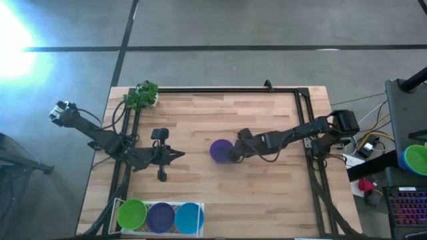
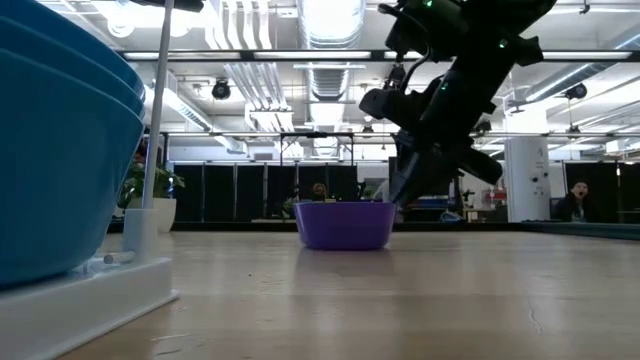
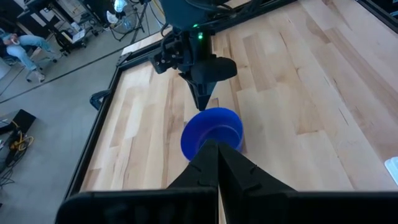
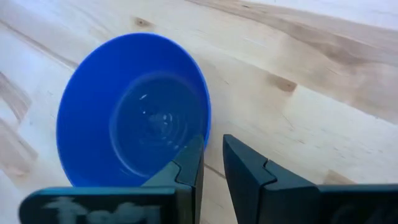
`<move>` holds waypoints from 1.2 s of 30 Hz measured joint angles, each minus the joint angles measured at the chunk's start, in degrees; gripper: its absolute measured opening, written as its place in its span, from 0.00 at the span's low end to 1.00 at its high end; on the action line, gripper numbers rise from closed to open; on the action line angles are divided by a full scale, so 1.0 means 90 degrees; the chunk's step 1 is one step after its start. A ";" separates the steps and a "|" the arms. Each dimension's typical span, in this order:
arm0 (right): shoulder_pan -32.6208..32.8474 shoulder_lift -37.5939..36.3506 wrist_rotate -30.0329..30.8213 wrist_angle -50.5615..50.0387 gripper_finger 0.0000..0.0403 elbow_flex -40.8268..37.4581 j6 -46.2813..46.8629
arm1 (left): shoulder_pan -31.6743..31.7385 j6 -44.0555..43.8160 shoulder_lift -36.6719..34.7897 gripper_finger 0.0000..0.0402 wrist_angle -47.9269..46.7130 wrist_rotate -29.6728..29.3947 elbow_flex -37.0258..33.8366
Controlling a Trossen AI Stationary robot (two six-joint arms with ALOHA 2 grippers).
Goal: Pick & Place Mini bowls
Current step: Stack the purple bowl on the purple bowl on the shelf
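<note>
1. One purple mini bowl (image 1: 220,151) stands upright and alone on the bare wood near the centre of the high view.
2. More bowls sit side by side in a white tray (image 1: 197,231) at the lower left of that view: a green bowl (image 1: 132,215), a purple-blue bowl (image 1: 161,217) and a stack of light blue bowls (image 1: 188,217). That makes more than four bowls on the table.
3. The right gripper (image 1: 235,153) is at the lone bowl's right rim. In the right wrist view its fingers (image 4: 245,165) straddle the rim, one inside and one outside, set narrow about the wall.
4. The right arm (image 1: 293,135) reaches in from the right edge of the high view, stretched low and nearly level across the table toward the centre.
5. The left gripper (image 1: 179,155) is closed and empty, its tips pressed together, left of centre and pointing toward the lone bowl, well apart from it.
6. The left arm (image 1: 100,137) runs in from the left edge, bent low over the wood.
7. One leafy green toy plant (image 1: 141,95) stands at the upper left corner of the table (image 1: 280,200).
</note>
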 joint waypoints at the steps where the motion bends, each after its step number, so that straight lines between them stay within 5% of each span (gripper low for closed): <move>1: 0.0000 0.0000 -0.0002 0.0052 0.15 0.0000 -0.0031 | 0.0002 -0.0002 0.0000 0.00 0.0000 0.0000 0.0000; 10: -0.0043 -0.0026 0.0042 0.0049 0.15 0.0000 -0.0601 | 0.0002 -0.0015 0.0000 0.00 0.0002 0.0000 0.0000; 21: -0.0148 -0.0045 0.0226 -0.0649 0.15 -0.0012 -0.0122 | 0.0002 -0.0019 0.0000 0.00 -0.0085 0.0000 0.0000; 36: -0.0195 0.0824 -0.0477 0.1620 0.15 -0.0012 -0.0787 | 0.0000 -0.0081 0.0000 0.00 -0.0112 -0.0001 0.0000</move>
